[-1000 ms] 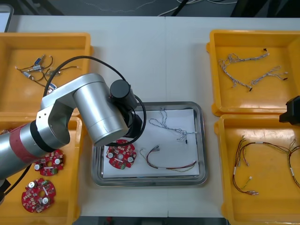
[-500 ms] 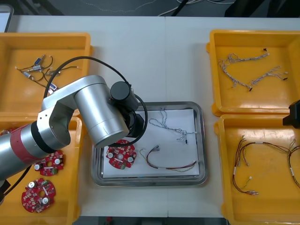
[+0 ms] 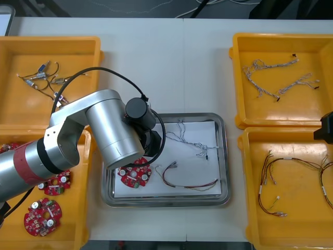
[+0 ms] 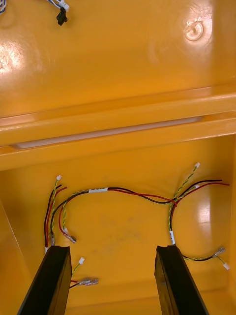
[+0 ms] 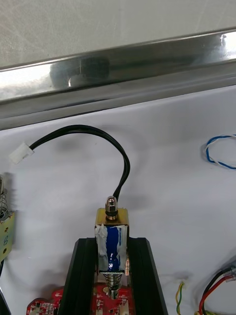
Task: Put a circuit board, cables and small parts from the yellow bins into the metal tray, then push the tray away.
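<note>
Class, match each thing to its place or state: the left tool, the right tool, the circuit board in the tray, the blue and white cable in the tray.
1 left tool
2 right tool
3 circuit board
4 blue and white cable

A open above red and yellow cables in a yellow bin
B tray's far half
C shut on a small metal part
D tray's near left corner

Pairs: 1-C, 2-A, 3-D, 4-B

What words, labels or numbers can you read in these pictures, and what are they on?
None reads clearly.
Yellowish tag near the small metal part held by the left gripper over the metal tray: marks cut off, unreadable.
White sleeve on a red and yellow cable under the right gripper: too small.
Red circuit boards: too small.
</note>
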### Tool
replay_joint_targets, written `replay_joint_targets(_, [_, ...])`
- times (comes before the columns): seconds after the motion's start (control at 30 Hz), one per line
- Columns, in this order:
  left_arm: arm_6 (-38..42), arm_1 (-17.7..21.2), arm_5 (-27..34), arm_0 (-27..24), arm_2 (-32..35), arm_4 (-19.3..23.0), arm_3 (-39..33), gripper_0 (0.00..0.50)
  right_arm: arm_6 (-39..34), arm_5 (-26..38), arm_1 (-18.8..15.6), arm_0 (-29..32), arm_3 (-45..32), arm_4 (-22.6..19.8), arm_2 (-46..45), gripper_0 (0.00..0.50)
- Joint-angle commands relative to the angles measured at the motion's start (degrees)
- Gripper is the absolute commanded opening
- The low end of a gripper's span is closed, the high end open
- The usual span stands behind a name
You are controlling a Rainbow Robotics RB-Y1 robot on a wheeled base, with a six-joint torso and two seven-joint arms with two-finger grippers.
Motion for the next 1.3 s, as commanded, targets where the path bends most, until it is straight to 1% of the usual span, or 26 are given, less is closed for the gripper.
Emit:
replay_joint_targets(0.03, [3.3,1.6,-1.0,0.1,-0.7,-0.7,-0.7,0.0,-0.1,0.2,-1.9,0.8,-1.7,-0.5,-1.9,0.493])
replay_joint_targets(0.27, [3.1,1.6,-1.1,0.2,-0.7,-0.9,-0.3,0.0,-0.1,0.2,-1.9,0.8,-1.7,0.0,-1.9,0.494])
replay_joint_targets(0.5, [2.7,1.6,-2.6,0.3,-1.0,-1.1,1.3,0.0,0.0,0.2,-1.9,0.8,-1.8,0.0,-1.9,0.495])
replay_joint_targets(0.9, [3.1,1.6,-2.6,0.4,-1.1,-1.2,1.5,0.001,0.1,0.2,-1.9,0.8,-1.7,-0.5,-1.9,0.493])
replay_joint_targets(1.0, [3.3,1.6,-2.7,0.8,-1.1,-1.4,1.5,0.104,0.1,0.2,-1.9,0.8,-1.7,-1.0,-1.9,0.496])
replay_joint_targets(1.03, [3.4,1.6,-2.6,0.9,-1.1,-1.4,1.5,0.164,0.1,0.2,-1.9,0.8,-1.7,-1.1,-1.8,0.496])
replay_joint_targets(1.07, [3.5,1.7,-2.6,0.9,-1.1,-1.4,1.4,0.196,0.0,0.2,-1.9,0.8,-1.7,-1.2,-1.8,0.494])
replay_joint_targets(1.1, [3.6,1.7,-2.7,0.9,-1.1,-1.4,1.4,0.31,0.2,0.2,-1.8,0.8,-1.7,-1.2,-1.9,0.493])
replay_joint_targets(1.13, [3.6,1.7,-2.7,0.9,-1.1,-1.4,1.4,0.31,0.2,0.2,-1.8,0.8,-1.7,-1.2,-1.9,0.493])
replay_joint_targets(1.17, [3.6,1.7,-2.6,0.8,-1.1,-1.4,1.4,0.423,0.3,0.2,-1.9,0.8,-1.8,-1.4,-1.9,0.493])
replay_joint_targets(1.23, [3.7,1.7,-2.7,0.8,-1.1,-1.5,1.4,0.5,0.3,0.2,-1.9,0.8,-1.8,-1.7,-1.9,0.493])
replay_joint_targets(1.3, [3.8,1.7,-2.7,0.8,-1.1,-1.5,1.3,0.5,0.3,0.2,-1.9,0.8,-1.7,-1.9,-1.8,0.495])
